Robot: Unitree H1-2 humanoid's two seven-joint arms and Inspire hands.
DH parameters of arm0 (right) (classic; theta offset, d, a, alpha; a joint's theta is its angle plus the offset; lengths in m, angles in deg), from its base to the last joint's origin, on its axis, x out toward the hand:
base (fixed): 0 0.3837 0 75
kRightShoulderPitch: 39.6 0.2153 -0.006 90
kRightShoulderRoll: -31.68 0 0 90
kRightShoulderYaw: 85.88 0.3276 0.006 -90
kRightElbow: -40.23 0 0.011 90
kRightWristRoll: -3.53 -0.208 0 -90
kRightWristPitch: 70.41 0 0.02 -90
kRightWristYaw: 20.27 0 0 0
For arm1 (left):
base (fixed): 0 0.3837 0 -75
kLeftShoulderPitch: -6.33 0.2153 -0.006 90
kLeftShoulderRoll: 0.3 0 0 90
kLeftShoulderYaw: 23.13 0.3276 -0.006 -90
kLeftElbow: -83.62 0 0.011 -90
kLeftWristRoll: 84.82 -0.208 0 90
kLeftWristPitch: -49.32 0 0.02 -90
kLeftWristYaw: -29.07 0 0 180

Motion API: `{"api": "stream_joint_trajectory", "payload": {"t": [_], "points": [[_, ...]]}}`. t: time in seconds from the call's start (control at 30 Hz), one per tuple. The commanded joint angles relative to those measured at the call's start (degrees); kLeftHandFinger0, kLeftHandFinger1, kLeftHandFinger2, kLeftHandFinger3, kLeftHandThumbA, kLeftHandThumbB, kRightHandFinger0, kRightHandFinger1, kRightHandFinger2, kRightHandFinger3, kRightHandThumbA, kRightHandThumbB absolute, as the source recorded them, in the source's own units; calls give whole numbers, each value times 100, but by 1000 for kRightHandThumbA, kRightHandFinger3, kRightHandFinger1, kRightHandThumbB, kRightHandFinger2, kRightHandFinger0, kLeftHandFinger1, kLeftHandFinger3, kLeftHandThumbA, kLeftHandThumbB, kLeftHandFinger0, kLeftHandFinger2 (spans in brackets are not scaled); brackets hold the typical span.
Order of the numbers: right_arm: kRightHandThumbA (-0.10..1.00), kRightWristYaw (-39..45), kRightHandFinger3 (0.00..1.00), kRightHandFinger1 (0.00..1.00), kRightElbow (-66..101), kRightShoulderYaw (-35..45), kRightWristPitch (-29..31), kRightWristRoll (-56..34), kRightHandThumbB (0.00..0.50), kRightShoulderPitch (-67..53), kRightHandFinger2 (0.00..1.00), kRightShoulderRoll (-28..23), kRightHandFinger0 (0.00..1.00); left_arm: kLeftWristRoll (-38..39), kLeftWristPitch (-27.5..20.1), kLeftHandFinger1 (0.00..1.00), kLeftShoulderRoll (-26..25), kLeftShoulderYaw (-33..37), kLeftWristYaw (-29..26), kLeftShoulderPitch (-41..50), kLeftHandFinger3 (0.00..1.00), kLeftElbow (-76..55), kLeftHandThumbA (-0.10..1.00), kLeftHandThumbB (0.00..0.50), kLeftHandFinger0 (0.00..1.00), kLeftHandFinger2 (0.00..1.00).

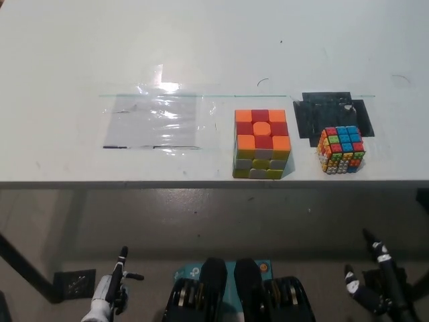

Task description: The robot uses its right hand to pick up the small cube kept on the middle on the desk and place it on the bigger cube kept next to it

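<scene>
On the desk (67, 54), small cube (341, 149) sits right of bigger cube (261, 143); right robot hand (373, 282) released.

Single head view, steeply down over desk (80, 54)

You have two puzzle cubes on the white counter (67, 54): one big orange-and-red-topped cube (261, 143), one smaller multicoloured many-tiled cube (341, 149) right of it.

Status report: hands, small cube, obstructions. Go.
Both hands low, off the desk: left hand, right hand. Small cube untouched beside bigger cube. Nothing in the way.
</scene>
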Motion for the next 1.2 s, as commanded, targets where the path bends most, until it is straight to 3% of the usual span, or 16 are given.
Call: {"api": "stream_joint_trajectory", "payload": {"t": [0.0,0.17,0.2,0.23,0.27,0.37,0.43,0.6,0.67,0.7,0.83,0.87,0.93,1.0,1.17], "points": [[461,274,1000,926,672,112,-219,-136,147,-37,982,-162,930,26,-471,0,-106,-32,-174,-115,0,32,1000,500,0,0],[441,580,1000,816,1620,70,-801,-140,150,-79,831,-237,872,-1,-471,0,-112,-20,-215,-103,0,51,1000,500,0,0],[437,625,1000,869,1737,47,-813,-101,133,-71,811,-276,964,6,-471,0,-114,-23,-193,-97,0,36,1000,500,0,0],[434,685,1000,881,1890,1,-807,-44,136,-76,801,-329,1000,14,-471,0,-121,-27,-160,-61,0,15,1000,500,0,0],[445,760,1000,837,2077,10,-858,-112,151,-44,823,-351,967,-14,-471,0,-124,-4,-187,-64,0,23,1000,500,0,0],[465,852,1000,829,2274,14,-941,-154,151,-8,827,-384,952,-43,-471,0,-130,31,-211,-64,0,23,1000,500,0,0],[486,1037,1000,819,2662,0,-1159,-193,154,119,848,-480,867,25,-471,0,-118,-27,-169,-51,0,-9,1000,500,0,0],[494,1319,1000,801,3020,-44,-1266,-275,151,391,882,-656,804,7,-471,0,-128,-25,-231,-64,0,47,1000,500,0,0],[395,1387,1000,790,3154,-15,-1330,-326,139,551,879,-692,784,-21,-471,0,-139,-2,-263,-64,0,69,1000,500,0,5],[343,1407,1000,727,3208,6,-1272,-329,143,681,843,-728,700,-7,-471,0,-141,-10,-232,-53,0,49,1000,500,0,0],[277,1430,1000,673,3195,101,-1144,-409,161,1069,816,-818,632,45,-471,0,-129,-52,-178,-44,0,22,1000,500,0,0],[314,1453,1000,687,3126,134,-1139,-425,181,1227,832,-876,655,54,-471,0,-131,-57,-151,-45,0,23,1000,500,0,0],[407,1464,1000,817,3043,102,-1145,-182,201,1446,886,-997,789,9,-471,0,-134,-29,-206,-32,0,-7,1000,500,0,0],[476,1519,1000,884,2883,-3,-1235,153,217,1776,903,-1153,808,-3,-471,29,-146,-17,-219,-63,20,58,1000,500,0,75],[522,1450,1000,929,2422,-174,-942,477,226,2202,883,-1330,860,-22,-471,0,-144,-1,-255,-75,0,37,1000,500,0,0]]}}
